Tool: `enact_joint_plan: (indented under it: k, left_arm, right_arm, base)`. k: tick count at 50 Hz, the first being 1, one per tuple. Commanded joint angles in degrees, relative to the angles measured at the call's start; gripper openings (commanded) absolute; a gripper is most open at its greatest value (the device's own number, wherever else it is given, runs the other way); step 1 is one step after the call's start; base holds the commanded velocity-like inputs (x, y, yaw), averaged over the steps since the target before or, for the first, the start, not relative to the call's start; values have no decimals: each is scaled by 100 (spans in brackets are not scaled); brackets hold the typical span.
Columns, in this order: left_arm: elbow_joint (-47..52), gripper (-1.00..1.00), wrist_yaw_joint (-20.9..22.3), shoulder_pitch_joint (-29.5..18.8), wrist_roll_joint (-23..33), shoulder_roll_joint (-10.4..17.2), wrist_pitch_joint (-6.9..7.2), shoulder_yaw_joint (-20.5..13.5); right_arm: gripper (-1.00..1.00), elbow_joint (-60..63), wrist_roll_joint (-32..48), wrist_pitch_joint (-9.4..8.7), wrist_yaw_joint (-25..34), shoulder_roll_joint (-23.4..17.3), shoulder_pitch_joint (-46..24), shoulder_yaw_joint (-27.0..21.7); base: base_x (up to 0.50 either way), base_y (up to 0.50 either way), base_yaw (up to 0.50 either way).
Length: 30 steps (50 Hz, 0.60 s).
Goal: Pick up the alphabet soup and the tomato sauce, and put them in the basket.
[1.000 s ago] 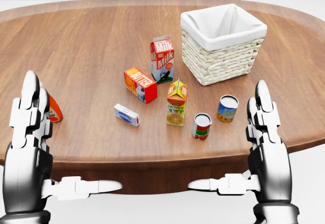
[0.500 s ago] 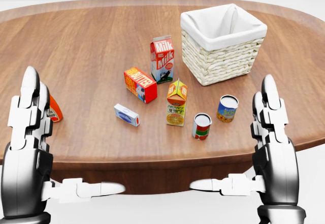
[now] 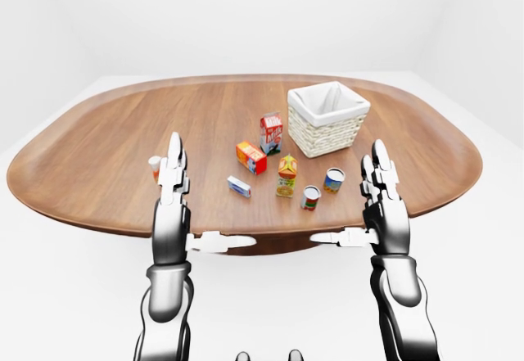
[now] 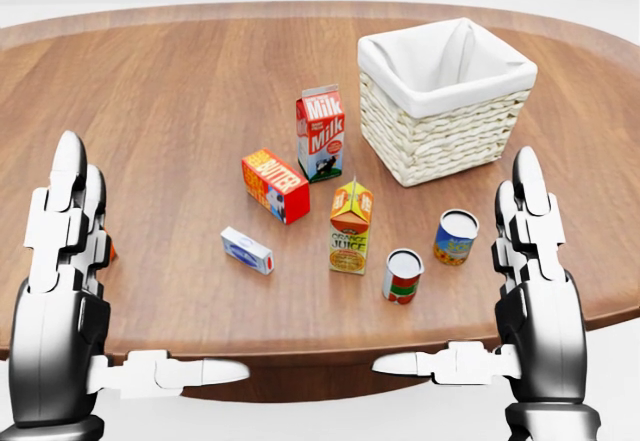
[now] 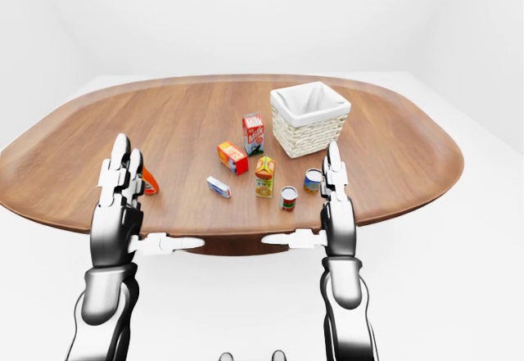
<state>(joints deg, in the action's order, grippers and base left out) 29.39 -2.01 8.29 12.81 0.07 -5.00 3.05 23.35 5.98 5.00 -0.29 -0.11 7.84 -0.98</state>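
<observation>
The view has shifted closer; both hands, left hand [image 4: 62,261] and right hand [image 4: 535,261], stay raised, fingers spread.

A wooden oval desk [image 4: 170,91] carries an upright milk carton [image 4: 320,132]. Just below and left of it in the head view lies a red butter box [image 4: 274,185]. An orange juice carton [image 4: 350,227] stands below the milk, and a small white-and-blue box [image 4: 246,250] lies flat to its left.
</observation>
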Motion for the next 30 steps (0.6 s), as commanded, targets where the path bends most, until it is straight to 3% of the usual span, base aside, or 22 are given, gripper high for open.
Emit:
enact_joint_plan:
  k: [1, 30]
  left_arm:
    - [-7, 100, 15, -1, -5, -1, 0, 15]
    - [-52, 100, 46, 6, -79, 0, 0, 34]
  right_arm:
    - [100, -13, -5, 0, 10, -1, 11, 5]
    - [100, -84, -28, 0, 31, -3, 13, 13]
  base:
    - [25, 0, 0]
    - [25, 0, 0]
